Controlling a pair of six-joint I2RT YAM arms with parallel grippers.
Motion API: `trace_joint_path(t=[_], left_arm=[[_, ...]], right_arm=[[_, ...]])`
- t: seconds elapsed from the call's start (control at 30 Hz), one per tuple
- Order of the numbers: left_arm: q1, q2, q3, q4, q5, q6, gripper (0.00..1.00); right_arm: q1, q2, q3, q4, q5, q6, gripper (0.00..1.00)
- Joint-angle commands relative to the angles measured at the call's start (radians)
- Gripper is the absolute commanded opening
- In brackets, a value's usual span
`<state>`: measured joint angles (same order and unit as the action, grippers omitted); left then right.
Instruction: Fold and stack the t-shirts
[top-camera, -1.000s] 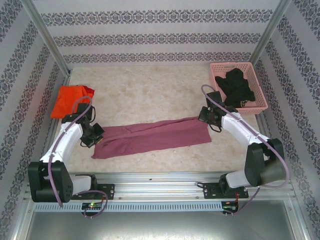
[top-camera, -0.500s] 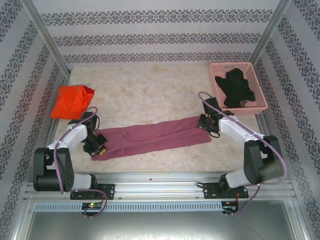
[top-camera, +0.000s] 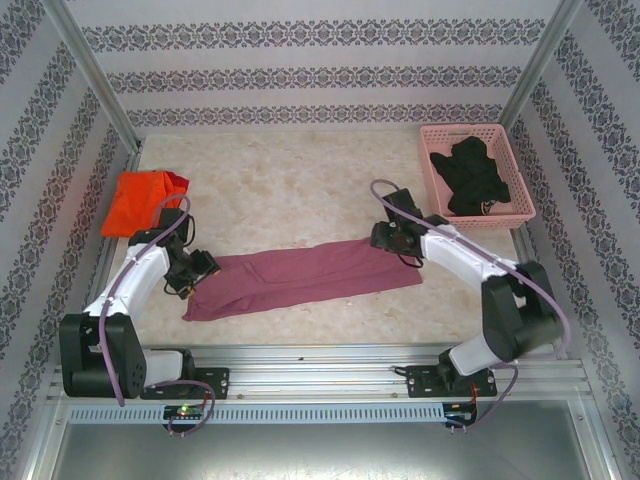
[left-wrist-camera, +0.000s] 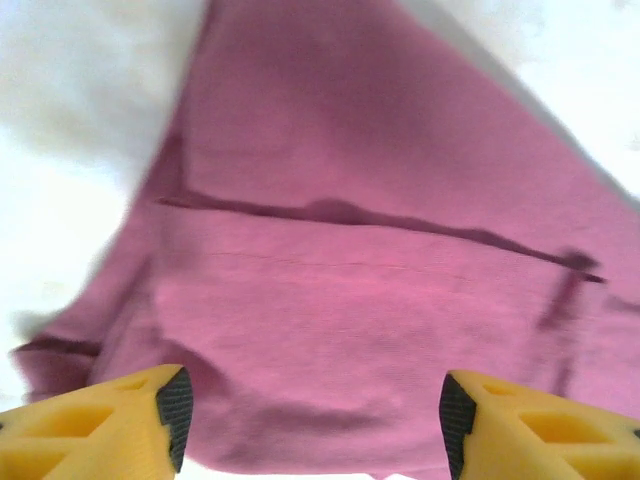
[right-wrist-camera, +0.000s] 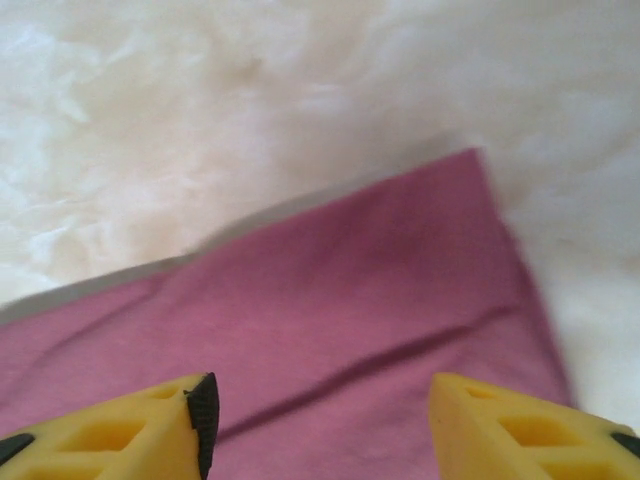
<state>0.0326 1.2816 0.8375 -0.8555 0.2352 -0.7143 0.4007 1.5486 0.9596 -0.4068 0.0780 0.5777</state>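
Half done at most, I'm judging: left claw (top-camera: 195, 272) and right claw (top-camera: 385, 237) are hanging spread over the strip-folded maroon t-shirt (top-camera: 300, 278), orange t-shirt (top-camera: 143, 202) lying apart, unstacked.

Maroon t-shirt (top-camera: 300, 278), orange t-shirt (top-camera: 140, 203), pink basket (top-camera: 460, 130).

I saw the maroon shirt (top-camera: 300, 272) lying flat on the table (top-camera: 300, 180), folded lengthwise into a long, narrow band. It ran slantwise across the table's near half, its left end closer to the table's near edge and its right end farther back. Close up, its layers showed as overlapping edges with dark fold lines, and its far right corner lay smooth. The orange shirt (top-camera: 143, 203) lay folded in a compact, roughly square shape at the table's left edge, apart from the maroon one.
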Motion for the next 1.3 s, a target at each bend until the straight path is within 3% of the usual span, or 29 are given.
trace_joint_path(t=[0.0,0.27,0.43,0.73,0.97,1.07,1.27], left_arm=[[-0.034,0.042,-0.012,0.112,0.105,-0.048,0.68],[-0.057,0.189,-0.107,0.3,0.131,-0.098,0.63],[-0.057,0.37,0.012,0.375,0.102,-0.067,0.61],[-0.057,0.805,0.545,0.312,-0.081,0.061,0.61],[-0.06,1.043,0.91,0.257,-0.105,0.142,0.65],[-0.063,1.152,1.094,0.18,-0.083,0.162,0.71],[-0.09,1.298,1.409,0.054,-0.064,0.218,0.93]], right_arm=[[0.039,0.111,0.055,0.045,-0.047,0.02,0.54],[0.019,0.218,0.028,0.067,-0.082,0.067,0.47],[-0.005,0.199,-0.055,0.099,-0.111,0.1,0.46],[0.015,0.112,-0.176,0.078,-0.088,0.102,0.46],[0.107,0.046,-0.218,0.048,-0.102,0.135,0.47],[0.174,0.059,-0.215,0.08,-0.137,0.167,0.47],[0.281,0.059,-0.13,0.082,-0.109,0.151,0.47]])
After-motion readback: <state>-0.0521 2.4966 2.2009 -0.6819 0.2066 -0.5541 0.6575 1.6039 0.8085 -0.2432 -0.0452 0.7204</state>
